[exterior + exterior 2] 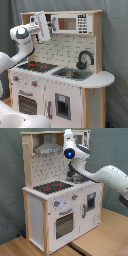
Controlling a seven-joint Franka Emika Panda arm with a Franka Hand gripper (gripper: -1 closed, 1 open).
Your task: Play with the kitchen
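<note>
Tall toy kitchen [62,80] [60,203] of white panels and light wood, filling the middle of both exterior views. Standing on a wooden desk [100,240] in the second exterior view. Black stovetop [36,65] [52,187] with red rings on the counter, toward the first exterior view's left. Grey sink [71,74] beside it, with a curved black faucet [85,59] behind. Oven door [26,103] [64,223] with a dark window low on the front. Grey hood [47,148] under the top shelf, above the stovetop. Toy microwave panel [70,24] set into the upper shelf.

White robot arm [22,42] [107,175] raised to the upper part of the kitchen. Claw [42,25] [68,138] held high, level with the top shelf and the hood, well above the stovetop. Pointed upward in the second exterior view, close in front of the shelf; touching the microwave's handle. Blue round light [69,153] just below it on the wrist. The claw's fingers are closed on the handle. Toy microwave's door handle gripped.

Grey curtain [115,45] [10,183] behind everything.
</note>
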